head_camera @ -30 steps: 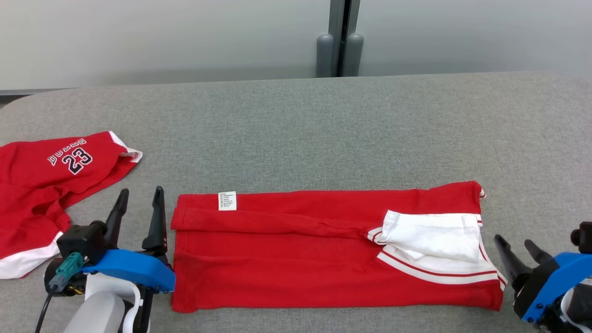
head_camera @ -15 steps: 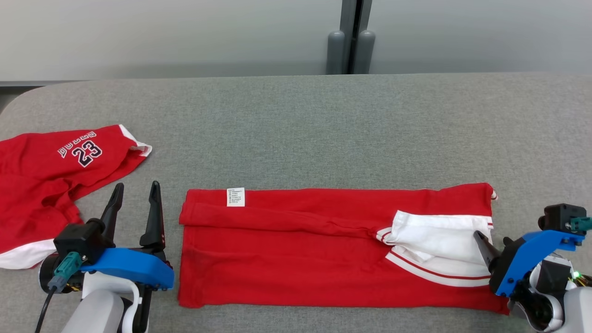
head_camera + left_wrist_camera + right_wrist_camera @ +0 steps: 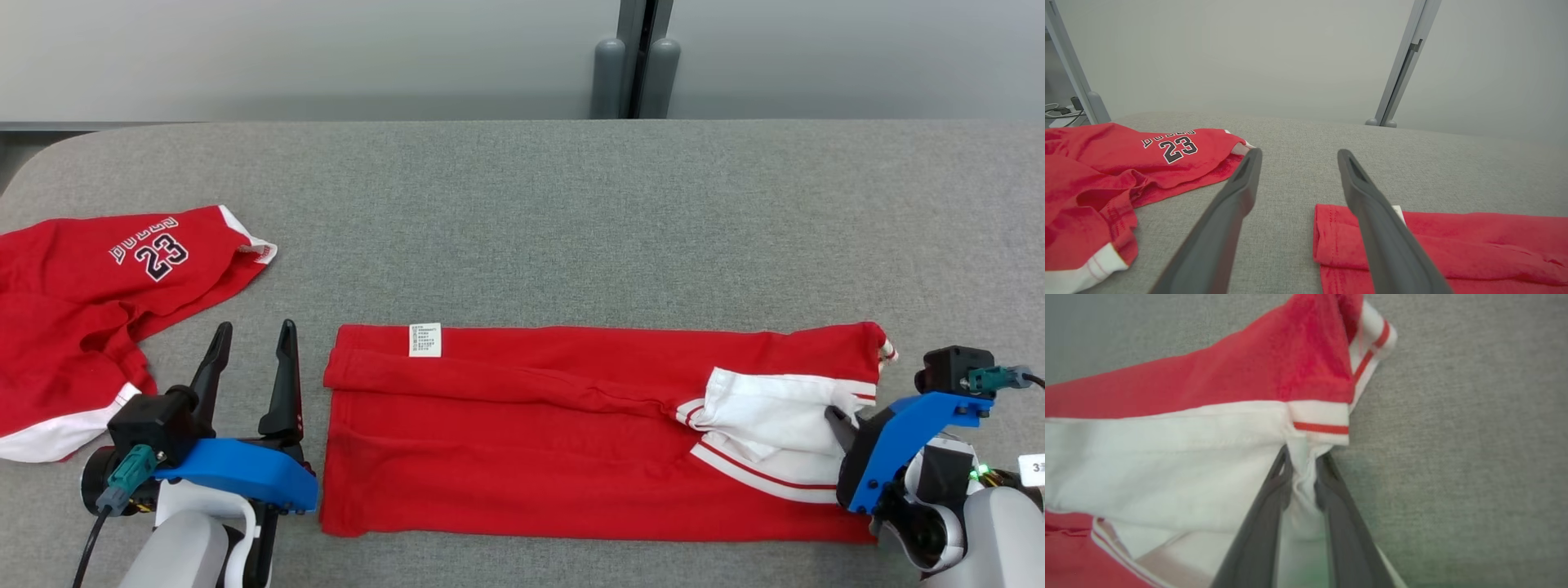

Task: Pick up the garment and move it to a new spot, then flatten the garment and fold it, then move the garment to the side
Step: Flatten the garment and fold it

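Jaws of the right gripper pinch a soft white panel of the folded red garment; the left gripper stands spread over a seemingly felt-covered table.

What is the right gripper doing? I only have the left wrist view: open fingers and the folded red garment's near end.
Observer: The right gripper is shut on white fabric at the folded garment's other end.
Operator: Is the garment lifted?
Observer: Its red body lies flat on the table; the white panel is bunched toward that gripper.
Operator: Is the left gripper over the cloth?
Observer: No, the head view shows the left gripper beside the garment's left edge, not over it.
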`<state>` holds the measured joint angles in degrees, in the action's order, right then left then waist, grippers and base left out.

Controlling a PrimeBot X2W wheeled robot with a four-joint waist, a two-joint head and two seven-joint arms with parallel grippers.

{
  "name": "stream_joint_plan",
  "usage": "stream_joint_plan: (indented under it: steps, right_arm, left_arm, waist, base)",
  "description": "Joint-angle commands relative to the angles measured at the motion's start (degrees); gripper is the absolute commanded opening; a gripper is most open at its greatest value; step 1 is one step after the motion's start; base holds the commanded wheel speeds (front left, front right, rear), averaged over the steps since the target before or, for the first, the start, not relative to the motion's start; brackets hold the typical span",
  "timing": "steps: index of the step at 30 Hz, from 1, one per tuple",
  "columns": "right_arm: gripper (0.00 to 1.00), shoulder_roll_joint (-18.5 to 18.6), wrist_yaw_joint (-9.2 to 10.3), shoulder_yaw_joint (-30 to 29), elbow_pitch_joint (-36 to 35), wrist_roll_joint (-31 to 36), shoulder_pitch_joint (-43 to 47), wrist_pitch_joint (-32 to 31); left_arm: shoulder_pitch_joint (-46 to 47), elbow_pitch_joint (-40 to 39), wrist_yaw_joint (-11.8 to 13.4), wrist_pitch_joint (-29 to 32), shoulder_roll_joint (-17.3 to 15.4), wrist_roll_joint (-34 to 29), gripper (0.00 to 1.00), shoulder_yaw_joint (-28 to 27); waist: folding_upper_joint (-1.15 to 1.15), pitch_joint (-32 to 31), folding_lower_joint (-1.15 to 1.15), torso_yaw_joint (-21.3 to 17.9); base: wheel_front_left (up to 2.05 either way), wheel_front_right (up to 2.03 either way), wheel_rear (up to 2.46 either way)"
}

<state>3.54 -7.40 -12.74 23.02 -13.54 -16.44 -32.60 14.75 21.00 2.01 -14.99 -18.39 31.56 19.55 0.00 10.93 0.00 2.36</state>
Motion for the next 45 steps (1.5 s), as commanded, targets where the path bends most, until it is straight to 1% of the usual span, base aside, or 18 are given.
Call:
stream_joint_plan:
  steps: [1,3,8,15,18,20,23,27,28,30,32,37,41,45]
  right_arm:
    - [0.0,-0.57,-0.15,0.75,-0.46,-1.06,0.72,0.52]
    - [0.0,0.55,-0.1,0.26,-2.6,-2.13,1.07,1.44]
    - [0.0,4.35,-0.09,-2.84,-7.33,-3.7,3.2,0.96]
    - [0.0,7.22,-0.09,-11.62,-13.69,-2.11,4.88,-1.07]
    - [0.0,6.3,-0.09,-15.67,-16.2,-1.49,4.01,-2.9]
    - [0.0,5.64,-0.09,-16.43,-17.56,-0.85,4.03,-4.28]
    - [0.0,4.09,-0.09,-15.68,-19.28,-0.21,5.21,-6.85]
    - [0.0,1.89,-0.09,-12.23,-22.57,-0.38,6.34,-9.29]
    - [0.0,1.89,-0.09,-12.23,-22.57,-0.38,6.34,-9.29]
    - [0.0,1.1,-0.1,-9.35,-24.43,-1.06,6.84,-10.24]
    - [0.0,0.42,-0.1,-5.51,-26.23,-1.93,7.58,-11.21]
    - [0.0,-0.18,-0.1,6.38,-29.41,-3.85,7.66,-12.85]
    - [0.0,-0.38,-0.1,14.77,-28.22,-5.14,5.09,-12.16]
    - [0.0,-0.6,-0.1,21.05,-23.17,-6.66,1.17,-9.95]
  left_arm:
    - [0.33,0.12,0.32,-0.16,-0.34,0.24,1.0,0.01]
    - [0.08,0.12,0.48,-0.17,-0.29,0.45,1.0,-0.09]
    - [-0.61,-0.03,0.52,-0.18,-0.54,0.64,1.0,-0.46]
    - [-1.22,-0.3,0.72,-0.2,-0.65,0.94,1.0,-0.85]
    - [-1.38,-0.2,0.51,-0.22,-0.7,1.03,1.0,-0.99]
    - [-1.25,-0.12,0.51,-0.22,-0.54,0.94,1.0,-0.88]
    - [-1.21,-0.09,0.53,-0.23,-0.35,0.84,1.0,-0.68]
    - [-1.58,0.07,0.44,-0.23,-0.32,0.91,1.0,-0.55]
    - [-1.58,0.07,0.44,-0.23,-0.32,0.91,1.0,-0.55]
    - [-1.63,0.11,0.37,-0.24,-0.29,1.04,1.0,-0.52]
    - [-1.62,0.14,0.26,-0.24,-0.32,1.14,1.0,-0.49]
    - [-1.62,0.03,0.43,-0.24,-0.51,1.05,1.0,-0.66]
    - [-1.35,-0.05,0.47,-0.25,-0.47,1.17,1.0,-0.63]
    - [-0.53,-0.05,0.25,-0.24,-0.4,1.14,1.0,-0.31]
  waist:
    - [0.0,-0.14,0.0,-0.3]
    - [0.0,-0.36,0.0,-0.62]
    - [0.0,-0.89,0.0,-1.55]
    - [0.0,-1.05,0.0,-2.43]
    - [0.0,-1.2,0.0,-2.63]
    - [0.0,-1.42,0.0,-2.49]
    - [0.0,-1.85,0.0,-2.17]
    - [0.0,-2.46,0.0,-1.76]
    - [0.0,-2.46,0.0,-1.76]
    - [0.0,-2.72,0.0,-1.56]
    - [0.0,-2.94,0.0,-1.34]
    - [0.0,-3.09,0.0,-1.17]
    - [0.0,-2.81,0.0,-1.16]
    - [0.0,-2.1,0.0,-1.0]
  base:
    - [0.0,0.0,0.0]
    - [0.0,0.0,0.0]
    - [0.0,0.0,0.0]
    - [0.0,0.0,0.0]
    - [0.0,0.0,0.0]
    - [0.0,0.0,0.0]
    - [0.0,0.0,0.0]
    - [0.0,0.0,0.0]
    - [0.0,0.0,0.0]
    - [0.0,0.0,0.0]
    - [0.0,0.0,0.0]
    - [0.0,0.0,0.0]
    - [0.0,0.0,0.0]
    - [0.0,0.0,0.0]
